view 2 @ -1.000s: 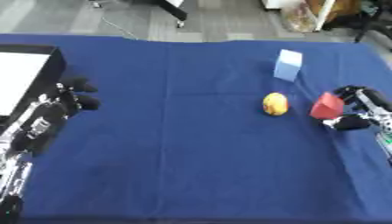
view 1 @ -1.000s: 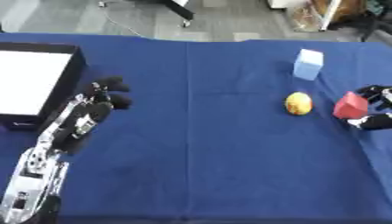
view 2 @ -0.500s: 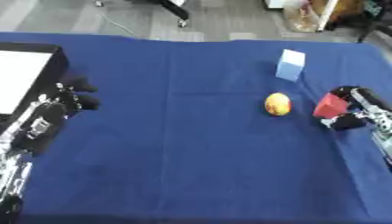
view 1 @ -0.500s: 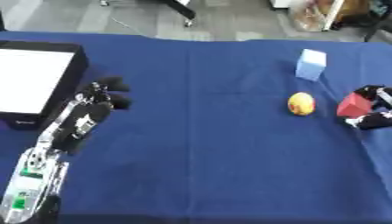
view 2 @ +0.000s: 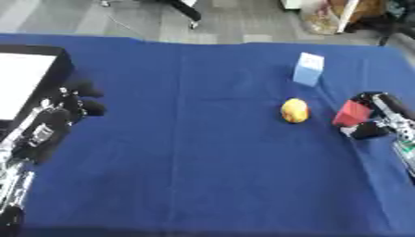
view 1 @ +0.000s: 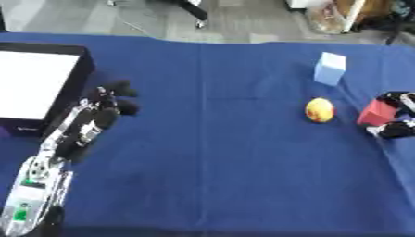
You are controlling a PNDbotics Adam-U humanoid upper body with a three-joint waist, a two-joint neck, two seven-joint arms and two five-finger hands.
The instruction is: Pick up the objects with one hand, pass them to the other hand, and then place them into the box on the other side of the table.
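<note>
A red block (view 2: 353, 113) sits at the table's right side, and my right hand (view 2: 381, 118) is curled round it, thumb below and fingers above. A yellow-orange round fruit (view 2: 294, 110) lies just left of it. Farther back stands a light blue box-shaped object (view 2: 308, 68). The black box with a white inside (view 1: 32, 85) rests at the left edge. My left hand (view 1: 103, 111) hovers next to that box with its fingers mostly open, holding nothing.
A blue cloth (view 1: 210, 152) covers the whole table. Beyond the far edge are a grey floor and chair legs.
The whole picture has shifted slightly. Both hands and the objects keep about the same places.
</note>
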